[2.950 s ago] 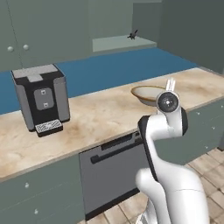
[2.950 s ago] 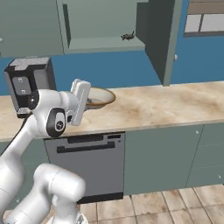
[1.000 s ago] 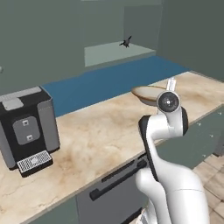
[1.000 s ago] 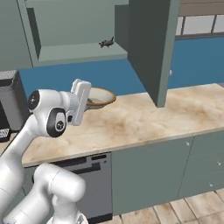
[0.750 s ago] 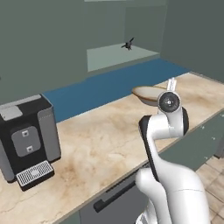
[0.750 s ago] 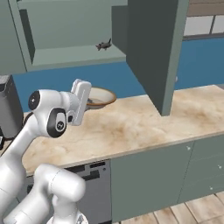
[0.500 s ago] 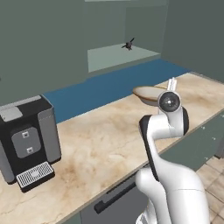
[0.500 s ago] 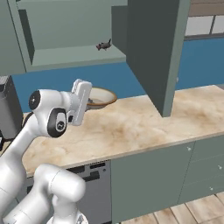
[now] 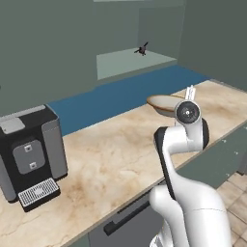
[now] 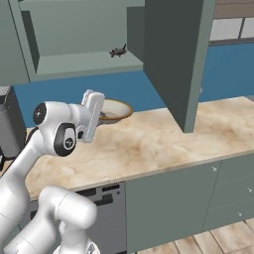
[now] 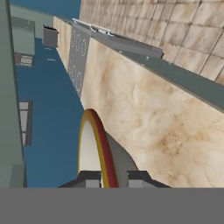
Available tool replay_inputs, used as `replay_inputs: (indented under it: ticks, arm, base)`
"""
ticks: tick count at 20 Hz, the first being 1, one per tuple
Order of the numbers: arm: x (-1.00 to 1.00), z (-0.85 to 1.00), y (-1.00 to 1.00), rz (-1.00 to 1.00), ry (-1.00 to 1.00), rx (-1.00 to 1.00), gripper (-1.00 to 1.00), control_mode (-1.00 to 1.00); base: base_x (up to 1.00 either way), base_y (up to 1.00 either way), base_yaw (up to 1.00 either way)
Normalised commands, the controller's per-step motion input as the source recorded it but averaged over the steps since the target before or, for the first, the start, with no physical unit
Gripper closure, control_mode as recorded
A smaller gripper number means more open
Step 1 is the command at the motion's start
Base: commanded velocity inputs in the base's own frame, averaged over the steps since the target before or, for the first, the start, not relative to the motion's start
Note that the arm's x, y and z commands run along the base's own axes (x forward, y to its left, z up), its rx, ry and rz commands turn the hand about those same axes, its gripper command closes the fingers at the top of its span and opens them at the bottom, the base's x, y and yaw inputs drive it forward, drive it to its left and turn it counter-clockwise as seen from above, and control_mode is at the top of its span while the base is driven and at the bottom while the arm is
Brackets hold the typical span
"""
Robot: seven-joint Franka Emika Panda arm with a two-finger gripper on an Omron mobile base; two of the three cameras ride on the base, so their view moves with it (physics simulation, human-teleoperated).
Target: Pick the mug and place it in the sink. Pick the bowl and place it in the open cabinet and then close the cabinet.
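**Q:** Cream-tan bowl (image 10: 113,110): where is it, and what has hold of it?

**A:** It sits left of centre in the right base view and right of centre in the left base view, raised above the marble counter (image 10: 163,139). The gripper (image 11: 114,177) is clamped on its rim. In the hand view the rim runs up from bottom centre, with one dark fingertip on each side of it. The jaws are nearly together, with only the thin bowl wall between them.

**Q:** Where is the target?

**A:** The cabinet (image 10: 79,62) is open. Its shelf lies in the upper left of the right base view, above and behind the bowl. A small dark object (image 10: 118,50) rests near the right end of that shelf. The open door (image 10: 174,59) hangs edge-on at upper centre-right.

**Q:** How should the placement be carried out?

**A:** My judgement:
- Lift first, until the bowl is above the shelf lip, then move it inward.
- Aim for the bare middle or left of the shelf, away from the dark object.
- Keep the bowl level; a rim pinch could let it pivot.
- Keep the arm left of the door edge.
- Release only once the base is on the shelf.

**Q:** Anything else nearby?

**A:** A black coffee machine (image 9: 30,154) stands on the counter at the far left of the left base view, well apart from the path.
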Motion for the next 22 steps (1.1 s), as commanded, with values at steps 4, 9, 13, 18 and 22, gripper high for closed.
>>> replay_inputs:
  ticks: [4,9,13,18,22]
  arm:
    - [0.00,0.00,0.00,0.00,0.00,0.00,1.00,1.00]
    - [0.00,0.00,0.00,0.00,0.00,0.00,1.00,1.00]
    - [0.00,0.00,0.00,0.00,0.00,0.00,1.00,1.00]
    - [0.00,0.00,0.00,0.00,0.00,0.00,1.00,1.00]
    - [0.00,0.00,0.00,0.00,0.00,0.00,1.00,1.00]
  base:
    - [0.26,0.00,-0.03]
    - [0.15,0.00,-0.11]
    - [0.13,0.00,-0.21]
    - [0.12,0.00,-0.18]
    - [0.08,0.00,-0.14]
